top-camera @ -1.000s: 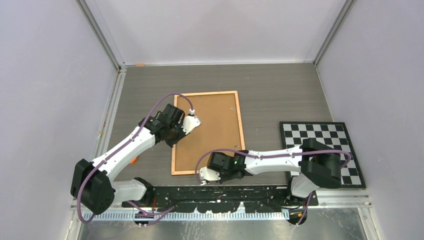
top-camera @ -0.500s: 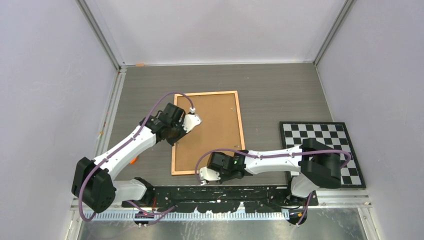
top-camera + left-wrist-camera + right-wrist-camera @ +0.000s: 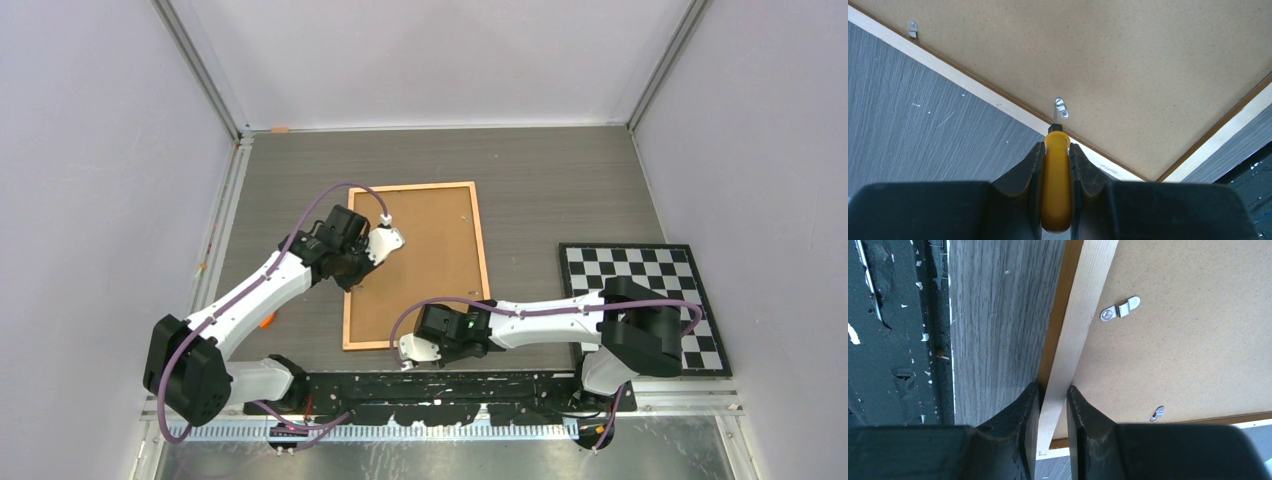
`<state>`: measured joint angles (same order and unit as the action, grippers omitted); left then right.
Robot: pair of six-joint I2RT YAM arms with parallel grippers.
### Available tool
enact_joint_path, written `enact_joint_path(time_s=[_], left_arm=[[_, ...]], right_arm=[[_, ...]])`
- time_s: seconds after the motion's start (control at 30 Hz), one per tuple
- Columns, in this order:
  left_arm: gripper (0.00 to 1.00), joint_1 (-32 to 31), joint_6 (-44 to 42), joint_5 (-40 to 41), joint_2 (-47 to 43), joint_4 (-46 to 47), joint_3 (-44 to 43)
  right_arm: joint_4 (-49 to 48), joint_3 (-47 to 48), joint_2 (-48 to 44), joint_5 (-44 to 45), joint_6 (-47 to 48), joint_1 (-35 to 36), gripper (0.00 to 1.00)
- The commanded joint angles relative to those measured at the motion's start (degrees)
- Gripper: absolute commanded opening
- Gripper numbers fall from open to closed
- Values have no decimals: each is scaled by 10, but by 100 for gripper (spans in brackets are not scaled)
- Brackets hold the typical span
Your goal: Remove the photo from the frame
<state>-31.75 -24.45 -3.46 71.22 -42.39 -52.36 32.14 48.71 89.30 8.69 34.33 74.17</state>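
At the worktop (image 3: pixel 560 190) centre, the frame (image 3: pixel 430 250) lies face down: brown board uppermost, thin wooden border, small metal clips (image 3: pixel 1061 108). At its 9 o'clock edge, the left fingers (image 3: pixel 1033 185) grasp a yellow-handled tool (image 3: pixel 1056 185); at 6 o'clock, the right fingers (image 3: pixel 1023 435) clamp the border.

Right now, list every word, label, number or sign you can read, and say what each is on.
None: no readable text in any view.
The frame shows only its plain brown back, the checkered mat only squares, and the yellow tool handle is unmarked.
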Motion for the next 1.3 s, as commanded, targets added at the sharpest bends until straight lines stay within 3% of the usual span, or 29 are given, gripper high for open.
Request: enact_joint_path(time_s=[0.0,0.33,0.57,0.97,1.27], left_arm=[[0,-4,15,-87,1,-17,4],[0,-3,17,-90,-10,-29,-14],[0,46,36,-38,-6,16,-66],[0,85,43,39,109,90,-157],[0,93,33,69,186,119,-210]], right_arm=[[-13,1,21,-19,3,-5,18],[-13,0,21,-19,4,-5,18],[-9,-2,11,-20,5,-6,19],[-9,-9,-2,-20,4,-6,27],[-8,-8,2,-20,4,-7,28]])
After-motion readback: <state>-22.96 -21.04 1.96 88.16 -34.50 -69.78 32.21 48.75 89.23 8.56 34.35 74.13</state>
